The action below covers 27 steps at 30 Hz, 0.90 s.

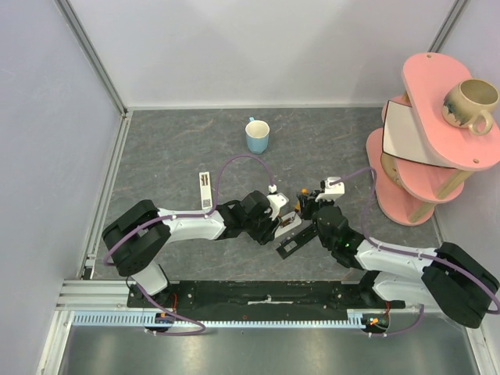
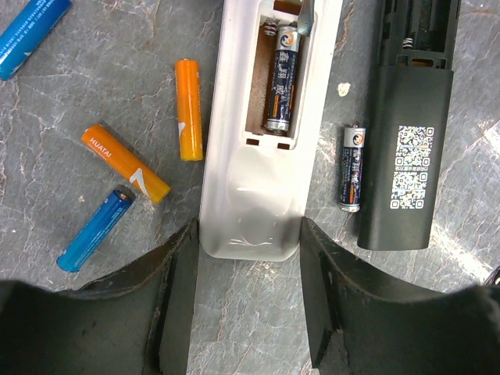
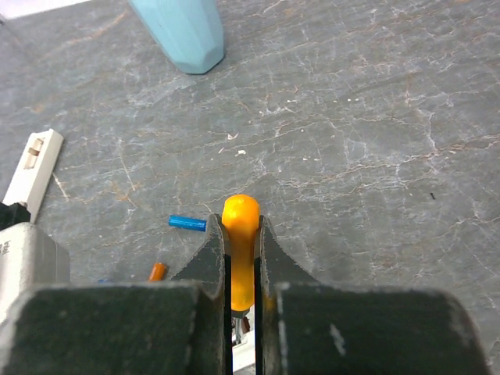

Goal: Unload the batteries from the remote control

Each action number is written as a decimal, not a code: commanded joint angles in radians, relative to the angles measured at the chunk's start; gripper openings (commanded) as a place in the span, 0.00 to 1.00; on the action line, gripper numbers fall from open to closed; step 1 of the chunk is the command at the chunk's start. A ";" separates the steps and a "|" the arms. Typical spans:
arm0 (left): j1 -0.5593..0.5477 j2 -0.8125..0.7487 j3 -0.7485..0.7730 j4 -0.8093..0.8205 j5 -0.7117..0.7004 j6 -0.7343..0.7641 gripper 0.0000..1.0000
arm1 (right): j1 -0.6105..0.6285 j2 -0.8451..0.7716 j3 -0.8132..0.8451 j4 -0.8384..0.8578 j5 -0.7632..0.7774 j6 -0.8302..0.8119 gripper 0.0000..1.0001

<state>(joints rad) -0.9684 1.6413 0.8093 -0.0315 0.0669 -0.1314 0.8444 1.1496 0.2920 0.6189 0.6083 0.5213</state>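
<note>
Left of the remote: two blue batteries (image 2: 95, 229) and two orange batteries (image 2: 187, 109) lay loose on the table (image 2: 94, 94), already out
Left gripper (image 2: 248, 233): jaws pressed against both sides of the white remote (image 2: 250, 211) at its near end, pinning it flat
White remote's bay: cover off, left slot bare, one seated battery (image 2: 282, 78) in the right slot
Tool: the metal tip of the orange-handled tool (image 2: 303, 17) sat at the far end of that cell
Right gripper (image 3: 241, 226): jaws clamped on the tool's orange handle
Right of the remote: a dark loose battery (image 2: 353, 168) lay between the white remote and the black remote (image 2: 406, 156), whose bay showed no cell in the part visible
Step, as judged: levering out the last cell
Risk, slip: the tip could skid off the cell's rounded end and gouge the bay or the spring
Risk, hold: a hard pry could lift or twist the remote out of the left jaws
Risk, flight: a cell popping free could roll among the loose ones or off the table
</note>
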 commanded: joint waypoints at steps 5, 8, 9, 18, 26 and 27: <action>-0.001 0.028 0.004 -0.068 -0.055 0.036 0.02 | -0.028 -0.082 -0.119 0.076 -0.261 0.071 0.00; -0.001 0.031 0.004 -0.070 -0.053 0.036 0.02 | -0.038 -0.109 -0.139 0.110 -0.303 0.057 0.00; -0.001 0.029 0.005 -0.068 -0.053 0.036 0.02 | -0.038 -0.117 -0.140 0.111 -0.305 0.057 0.00; -0.001 0.034 0.007 -0.070 -0.052 0.036 0.02 | -0.041 -0.151 -0.071 -0.011 -0.170 -0.050 0.00; -0.001 0.035 0.007 -0.071 -0.052 0.038 0.02 | -0.041 -0.106 0.007 -0.035 -0.133 -0.083 0.00; -0.001 0.037 0.008 -0.073 -0.052 0.038 0.02 | -0.041 -0.111 0.006 -0.028 -0.133 -0.083 0.00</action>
<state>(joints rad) -0.9710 1.6428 0.8131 -0.0360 0.0612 -0.1314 0.8051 1.0431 0.2569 0.5785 0.4309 0.4709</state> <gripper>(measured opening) 0.554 0.069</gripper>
